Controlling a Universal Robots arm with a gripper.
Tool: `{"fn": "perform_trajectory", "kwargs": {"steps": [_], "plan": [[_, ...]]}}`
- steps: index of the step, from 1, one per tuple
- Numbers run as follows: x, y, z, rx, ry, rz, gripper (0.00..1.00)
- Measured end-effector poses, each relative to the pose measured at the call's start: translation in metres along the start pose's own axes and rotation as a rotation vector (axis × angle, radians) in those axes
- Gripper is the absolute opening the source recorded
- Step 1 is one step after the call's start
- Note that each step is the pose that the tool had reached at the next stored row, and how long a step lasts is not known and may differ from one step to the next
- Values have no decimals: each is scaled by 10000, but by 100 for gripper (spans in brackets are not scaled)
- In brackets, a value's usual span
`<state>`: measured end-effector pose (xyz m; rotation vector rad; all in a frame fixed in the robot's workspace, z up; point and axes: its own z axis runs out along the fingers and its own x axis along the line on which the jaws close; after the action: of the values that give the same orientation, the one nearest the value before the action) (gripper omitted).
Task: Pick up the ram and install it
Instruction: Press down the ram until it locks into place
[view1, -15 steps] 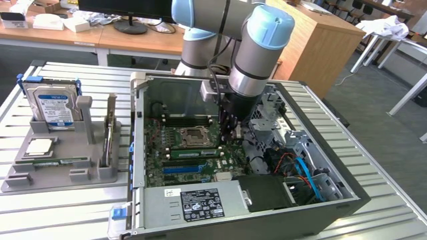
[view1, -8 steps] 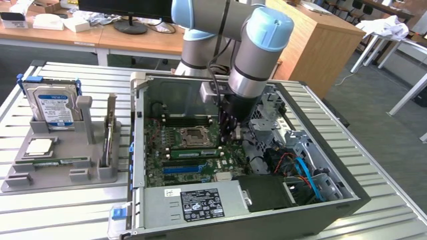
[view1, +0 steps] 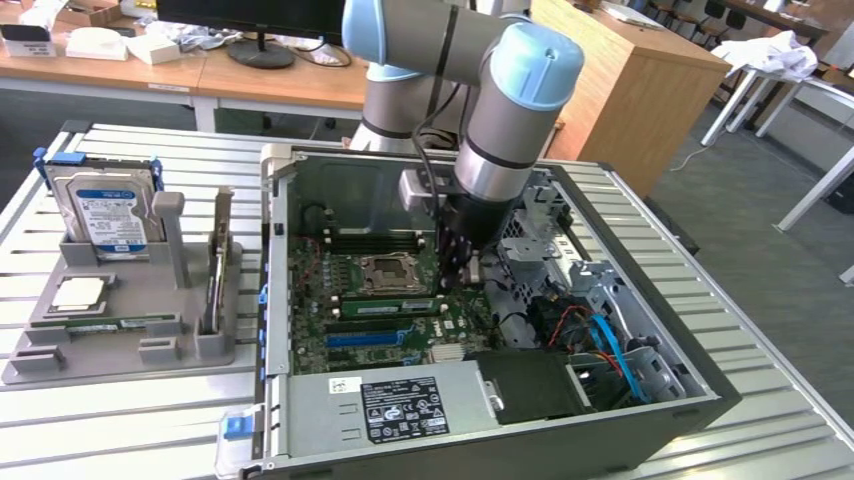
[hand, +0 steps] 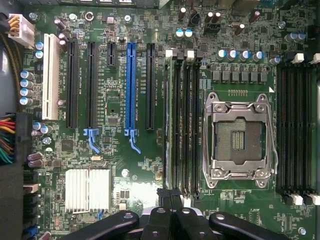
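The ram (view1: 387, 304) is a long green strip standing on edge in a memory slot of the motherboard, beside the processor socket (view1: 387, 270). In the wrist view the ram (hand: 169, 125) shows edge-on as a pale line in the slot furthest from the socket (hand: 240, 135). My gripper (view1: 458, 285) reaches down into the open computer case, at the end of that slot. Its black fingers are shut together (hand: 172, 220) over the strip's end. I cannot tell whether they touch it.
A grey holder (view1: 174, 350) at the exterior view's left carries a hard drive (view1: 107, 210), a square silver chip (view1: 80, 292) and another green strip (view1: 114, 322). Case walls (view1: 274, 300), a power supply (view1: 400, 405) and cables (view1: 601, 340) hem in the gripper.
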<state>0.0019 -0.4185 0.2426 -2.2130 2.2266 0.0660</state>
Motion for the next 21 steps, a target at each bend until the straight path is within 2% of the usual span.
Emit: {"fn": "perform_trajectory", "kwargs": {"steps": [13, 21], "plan": [[0, -52, 2, 0, -1, 0, 10], [2, -54, 74, 4, 1, 0, 10]]}}
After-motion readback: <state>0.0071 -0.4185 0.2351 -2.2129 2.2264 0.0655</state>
